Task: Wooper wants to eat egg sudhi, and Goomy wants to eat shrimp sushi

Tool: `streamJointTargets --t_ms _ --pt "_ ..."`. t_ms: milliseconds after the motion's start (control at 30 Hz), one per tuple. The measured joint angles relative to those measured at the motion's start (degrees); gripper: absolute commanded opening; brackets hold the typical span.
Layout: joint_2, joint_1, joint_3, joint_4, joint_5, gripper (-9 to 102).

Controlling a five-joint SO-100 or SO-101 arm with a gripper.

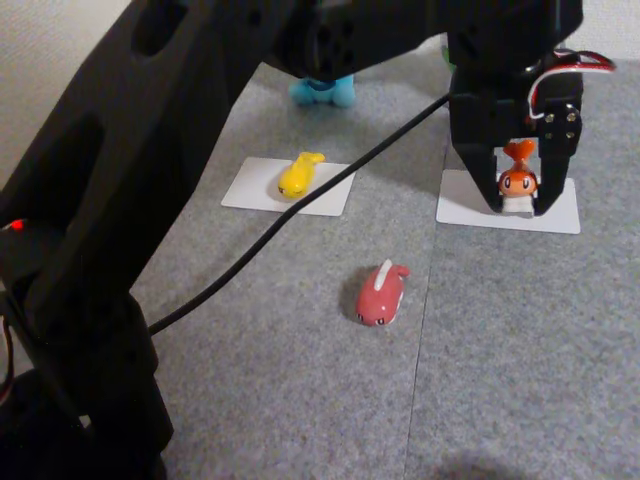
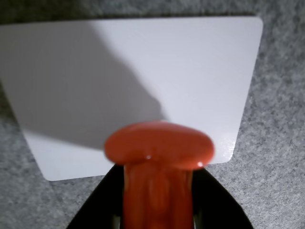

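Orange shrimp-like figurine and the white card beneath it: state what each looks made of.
Orange shrimp-like figurine: probably hard plastic or vinyl, glossy, with sharp highlights in the wrist view. White rectangular card: likely thin plastic or coated card, smooth, flat, with rounded corners.

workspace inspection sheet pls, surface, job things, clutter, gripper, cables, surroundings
surface: grey carpet tiles with two white cards
job's things: egg sudhi lies on the left card; shrimp sushi sits between the fingers over the right card; Wooper mostly hidden behind the arm
clutter: pink-red figurine on bare carpet
grippers: gripper shut on shrimp sushi
cables: black cable crosses the left card; red-white wires at the gripper
surroundings: pale wall
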Motion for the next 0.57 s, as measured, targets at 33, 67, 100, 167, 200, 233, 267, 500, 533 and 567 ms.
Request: streamJointTargets --t_ms 33,67,100,167,200,233,267,500,533,567 --pt "0.0 0.0 0.0 0.0 0.0 12" --pt "0.0 0.0 0.0 0.0 0.0 15" --pt "0.0 0.0 0.0 0.0 0.0 18" --pt "0.0 0.0 0.0 0.0 0.0 22" --pt "0.0 0.0 0.0 0.0 0.0 23" --pt "0.0 0.0 0.0 0.0 0.0 24" --pt "0.0 0.0 0.0 0.0 0.0 25" --pt "0.0 0.0 -0.2 1.6 0.0 32" --pt "0.0 0.0 -0.5 2.2 0.0 33" --pt "0.0 0.0 -0.7 2.8 0.0 33"
